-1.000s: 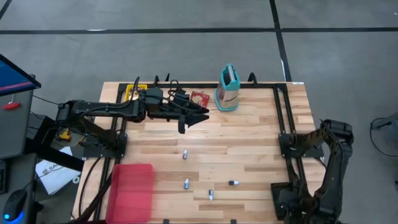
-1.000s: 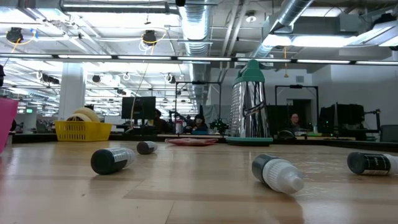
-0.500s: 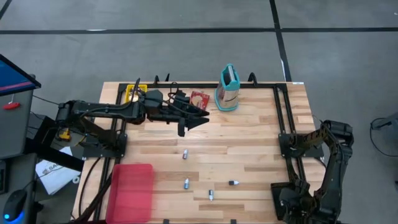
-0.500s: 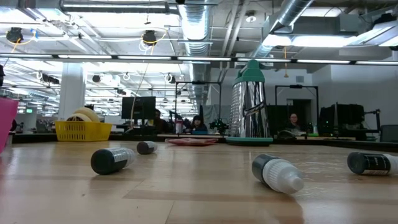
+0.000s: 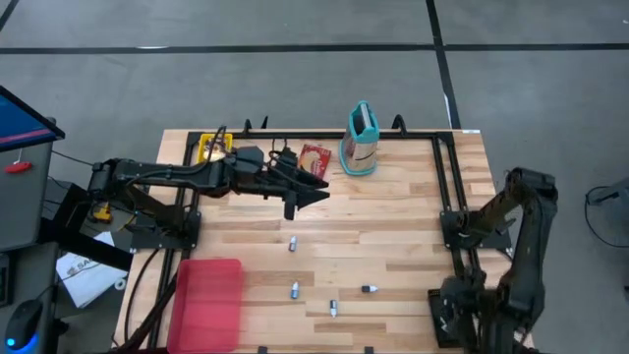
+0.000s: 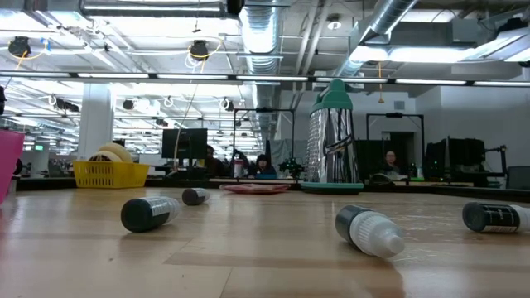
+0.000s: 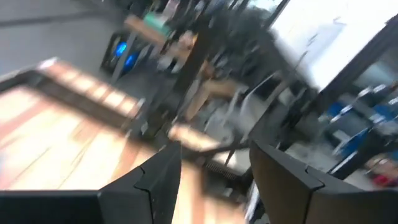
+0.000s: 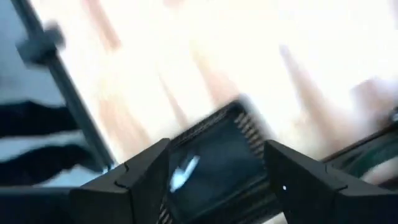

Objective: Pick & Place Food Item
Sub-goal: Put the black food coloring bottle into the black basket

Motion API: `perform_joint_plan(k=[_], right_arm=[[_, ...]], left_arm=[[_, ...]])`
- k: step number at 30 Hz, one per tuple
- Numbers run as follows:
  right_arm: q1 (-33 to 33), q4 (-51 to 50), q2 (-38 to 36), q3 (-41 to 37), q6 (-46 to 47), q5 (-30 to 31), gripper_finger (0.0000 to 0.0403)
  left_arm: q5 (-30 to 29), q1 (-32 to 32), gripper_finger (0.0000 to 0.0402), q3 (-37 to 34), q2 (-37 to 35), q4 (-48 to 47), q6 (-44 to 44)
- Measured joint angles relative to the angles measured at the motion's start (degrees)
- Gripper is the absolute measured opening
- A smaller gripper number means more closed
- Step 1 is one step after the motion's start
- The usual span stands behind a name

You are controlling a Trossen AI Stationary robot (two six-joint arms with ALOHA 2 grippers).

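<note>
Right arm (image 5: 521,236) newly raised; left hand (image 5: 313,191) fingers apart, empty, beside flat red food packet (image 5: 314,157), long axis undiscernible.

Pale wood-plank table (image 5: 393,226), shiny perforated metal grater (image 6: 335,149).

on the counter (image 5: 393,226), along its far edge, the basket (image 5: 210,147) sits at my left corner, the packet (image 5: 315,156) lies further right, and the grater (image 5: 361,140) stands upright just right of the packet. my left gripper (image 5: 316,188) reaches in from the left, above the counter, near the packet's front side. in the near half four small bottles lie on their sides: one (image 5: 292,244) toward the middle, and three (image 5: 294,290) (image 5: 333,309) (image 5: 369,289) closer to the front. the tray (image 5: 207,303) lies at the near left corner. my right arm (image 5: 516,246) is folded beyond the counter's right edge.
</note>
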Motion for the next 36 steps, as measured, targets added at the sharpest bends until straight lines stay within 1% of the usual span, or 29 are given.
perform_joint_plan(k=[2,5,9,11,14,16,19,22,24,25,27,31,33,36], right_arm=[[-1.5,-4.28,-3.53,0.02,-1.51,2.31,0.025],[-5.13,-7.68,-8.56,0.02,-9.17,6.53,0.025],[-12.46,-6.85,-13.27,0.02,-27.23,13.39,0.0249],[-16.46,-3.85,-14.26,0.02,-38.31,15.17,0.0249],[-21.77,1.87,-13.64,-0.25,-53.74,16.61,0.0249],[-24.43,6.91,-12.72,-1.3,-61.77,16.4,0.0249],[-26.92,16.01,-10.93,-3.81,-70.07,14.23,0.0249],[-29.39,21.78,-8.37,-6.32,-74.0,10.51,0.0249],[-30.96,23.59,-6.17,-7.64,-74.64,9.07,0.0249],[-31.77,24.36,-4.98,-8.31,-74.66,8.88,0.0249],[-33.35,29.55,-2.3,-9.36,-75.1,6.77,0.0249],[-36.06,37.36,4.52,-9.44,-75.5,-1.41,0.0249],[-36.54,39.21,7.51,-9.42,-75.33,-3.07,0.0249],[-37.18,39.07,11.35,-8.99,-73.08,-4.35,0.0249]], left_arm=[[-1.79,0.18,0.0186,0.0,0.0,-4.84,-0.13],[-3.61,0.17,0.0186,0.0,0.0,-10.75,-0.75],[-4.13,-0.96,0.0186,0.0,0.0,-16.69,-2.23],[-4.43,-2.16,0.0186,0.0,0.0,-16.13,-4.43],[-5.66,-5.06,0.0186,0.0,-0.77,-15.42,-5.14],[-8.65,-7.62,0.0186,0.13,-1.04,-15.68,-5.12],[-14.15,-12.54,0.0186,-0.02,-1.66,-18.97,-3.7],[-20.21,-17.85,0.0186,0.06,-1.72,-21.84,-1.51],[-23.88,-20.82,0.0186,0.02,-1.68,-23.4,-0.01],[-25.46,-21.9,0.0186,0.02,-1.7,-23.95,0.68],[-27.77,-23.38,0.0186,0.01,-1.7,-24.84,1.42],[-28.24,-24.8,0.0186,0.02,-1.7,-24.87,2.63],[-28.22,-25.81,0.0186,0.02,-1.7,-25.4,3.73],[-27.85,-27.14,0.0186,0.01,-1.7,-26.68,4.76]])
